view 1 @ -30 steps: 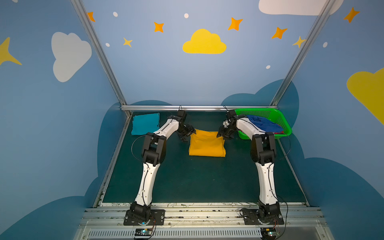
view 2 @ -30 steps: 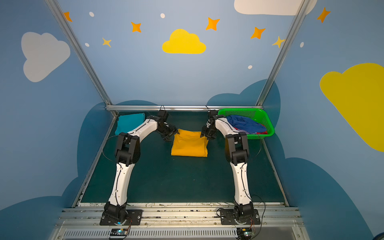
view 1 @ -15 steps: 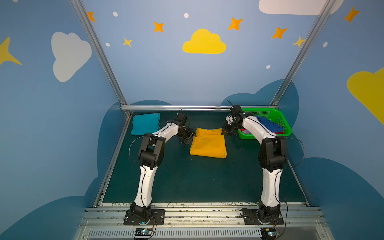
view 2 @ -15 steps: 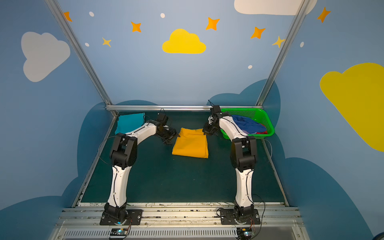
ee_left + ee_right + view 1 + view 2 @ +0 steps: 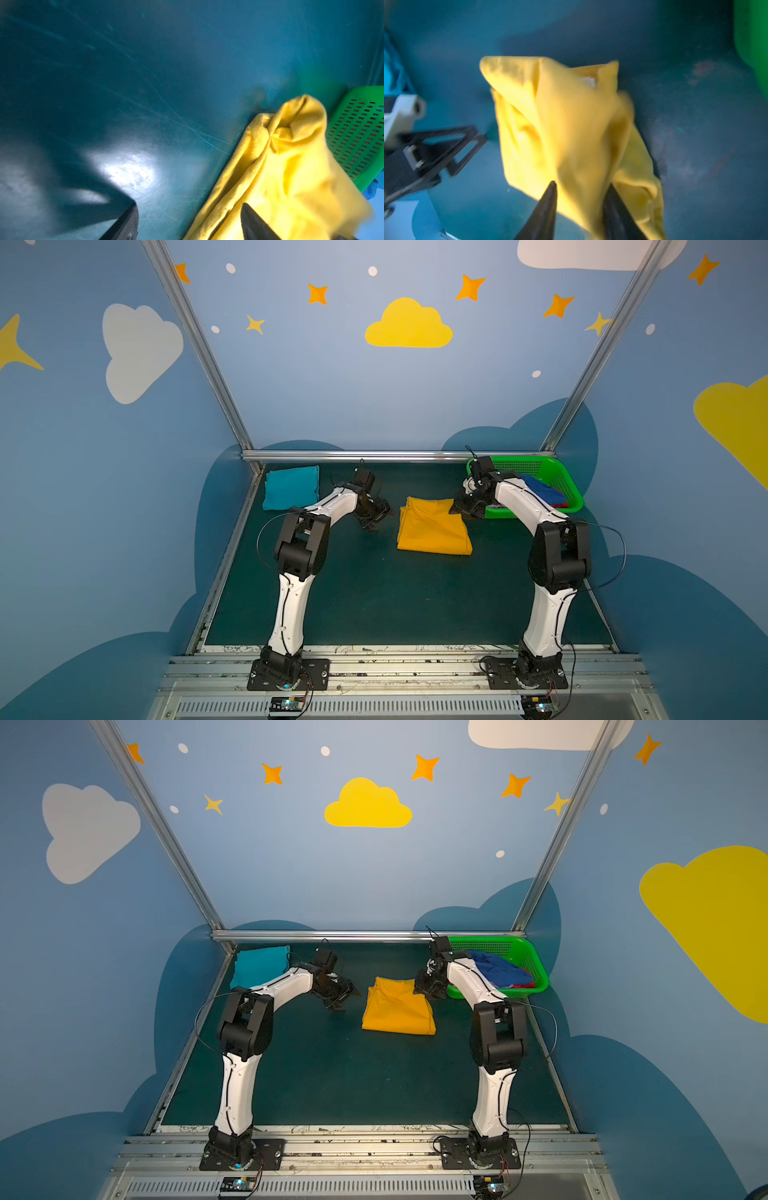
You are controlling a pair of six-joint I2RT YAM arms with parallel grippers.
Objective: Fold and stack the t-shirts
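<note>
Done: teal t-shirt (image 5: pixel 291 488) folded, far-left desk (image 5: pixel 374 593) corner.
Current: yellow t-shirt (image 5: pixel 432 526) mid-desk, folded but not stacked.
Remaining: more shirts in basket (image 5: pixel 536 464).
Left pincer (image 5: pixel 374 519): wide open, empty.
Right pincer (image 5: pixel 581 185): straddles the yellow corner, grip unclear.

Here we go: the centre t-shirt (image 5: pixel 432 526) lies folded on the table (image 5: pixel 374 593), towards the back; well apart from it, off in the far left corner, lies the corner t-shirt (image 5: pixel 291 487), also folded. Far right, the basket (image 5: pixel 540 466) stands just beside the centre t-shirt, with heaped t-shirts (image 5: pixel 540 491) inside it; the left gripper (image 5: pixel 380 519) sits left of the centre t-shirt, apart from it; the right gripper (image 5: pixel 462 508) is at that shirt's far right corner, between shirt and basket.
</note>
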